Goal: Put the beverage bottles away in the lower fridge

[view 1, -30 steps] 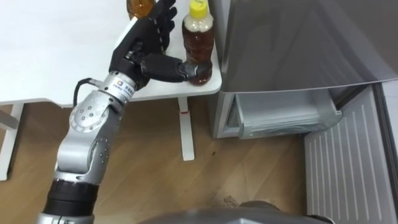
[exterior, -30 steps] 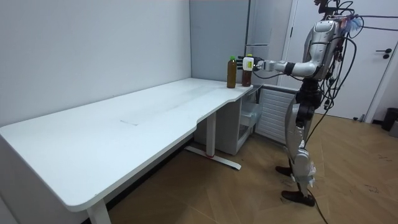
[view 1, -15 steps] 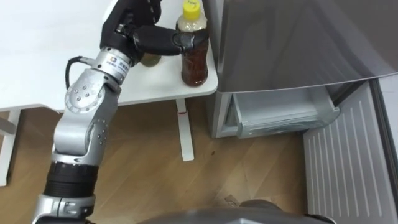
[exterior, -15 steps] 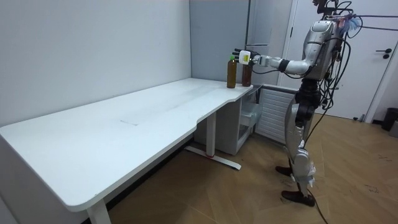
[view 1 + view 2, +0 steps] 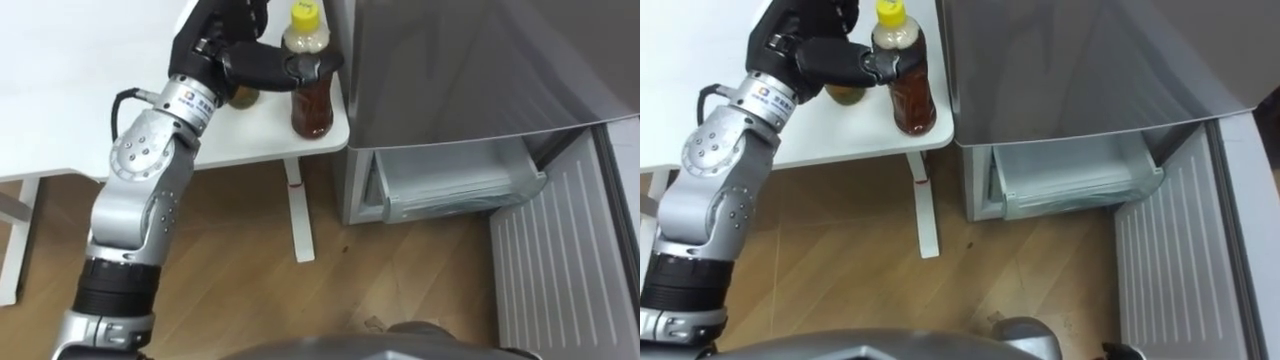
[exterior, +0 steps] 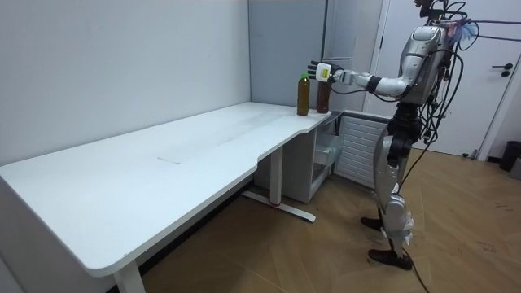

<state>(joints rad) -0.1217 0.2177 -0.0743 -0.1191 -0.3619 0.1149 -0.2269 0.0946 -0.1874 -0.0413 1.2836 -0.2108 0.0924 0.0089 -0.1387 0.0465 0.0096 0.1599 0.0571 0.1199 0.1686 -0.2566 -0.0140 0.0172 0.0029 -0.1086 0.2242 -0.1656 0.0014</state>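
Two drinks stand at the white table's corner (image 5: 250, 145) next to the fridge. The near one is a brown tea bottle with a yellow cap (image 5: 312, 95), upright; it shows in the room view as the bottle (image 6: 323, 98) nearer the robot. My left hand (image 5: 225, 45) is beside it on its left, thumb (image 5: 275, 68) laid across the bottle's shoulder, fingers spread straight in the room view. The second bottle (image 5: 240, 96), green-capped (image 6: 303, 94), stands behind the hand, mostly hidden. I stand at the table's end with the left arm stretched out.
The grey fridge (image 5: 480, 70) rises right of the table. Its lower door (image 5: 560, 270) is swung open toward me, baring a pale drawer (image 5: 455, 185) inside. Wooden floor lies below, with a table leg (image 5: 298, 210) close to the fridge.
My left hand has risen from the yellow-capped bottle's upper middle to its shoulder, the thumb still against it. The bottle has stayed on the table.
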